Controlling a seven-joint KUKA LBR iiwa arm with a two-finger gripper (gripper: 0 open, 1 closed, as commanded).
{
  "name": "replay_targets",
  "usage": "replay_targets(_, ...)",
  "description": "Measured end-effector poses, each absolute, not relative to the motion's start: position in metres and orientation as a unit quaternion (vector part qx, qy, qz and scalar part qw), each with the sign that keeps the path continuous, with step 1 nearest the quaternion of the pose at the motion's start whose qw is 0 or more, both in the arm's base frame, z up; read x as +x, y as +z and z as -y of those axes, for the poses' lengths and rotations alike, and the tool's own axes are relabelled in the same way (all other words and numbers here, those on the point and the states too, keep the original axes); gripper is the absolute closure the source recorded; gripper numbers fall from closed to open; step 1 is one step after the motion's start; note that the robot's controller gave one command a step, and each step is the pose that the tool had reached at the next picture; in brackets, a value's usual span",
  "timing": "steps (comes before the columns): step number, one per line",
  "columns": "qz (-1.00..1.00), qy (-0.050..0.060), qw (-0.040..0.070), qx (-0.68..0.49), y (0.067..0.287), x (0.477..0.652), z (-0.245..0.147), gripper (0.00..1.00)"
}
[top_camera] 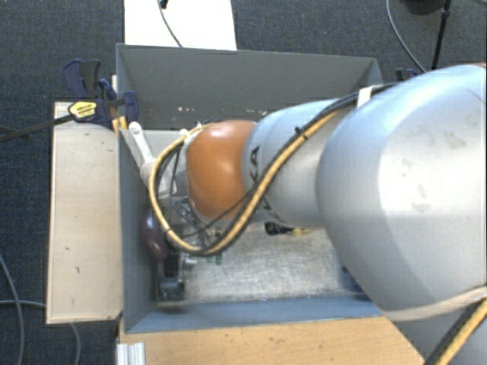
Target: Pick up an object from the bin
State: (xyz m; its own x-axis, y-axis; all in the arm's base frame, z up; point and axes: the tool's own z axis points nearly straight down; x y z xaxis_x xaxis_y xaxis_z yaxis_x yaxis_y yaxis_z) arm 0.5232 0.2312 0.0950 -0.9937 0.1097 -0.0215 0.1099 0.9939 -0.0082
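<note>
Risking a scrape in the near-left corner of the grey bin (243, 82), the gripper (170, 278) sits low against the left wall, just beside a dark maroon, rounded object (152, 238) lying along that wall. I judge that, this tight to the corner, the tool could strike metal or nudge the maroon object aside rather than catch it. The looped yellow cable (161, 196) at the wrist could also snag the white tube (140, 144) propped in the far-left corner. From my console I cannot tell whether the gripper is spread or closed, nor whether it has anything. The arm (380, 204) stretches in from the right, sloping down across the bin, its orange wrist cover (217, 166) over the left half and the tool pointing at the floor. Small bits (283, 229) lie beneath the arm, mid-bin.
</note>
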Motion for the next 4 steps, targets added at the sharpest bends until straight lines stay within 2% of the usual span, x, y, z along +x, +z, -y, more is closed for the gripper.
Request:
replay_targets(1,-0.998,-0.006,0.011,0.057,0.095,0.523,-0.232,0.0)
replay_targets(2,-0.997,-0.011,-0.001,0.081,0.099,0.531,-0.238,0.0)
replay_targets(3,-0.974,0.01,0.025,0.224,0.098,0.53,-0.246,1.0)
replay_targets(4,-0.974,0.01,0.024,0.225,0.098,0.53,-0.246,1.0)
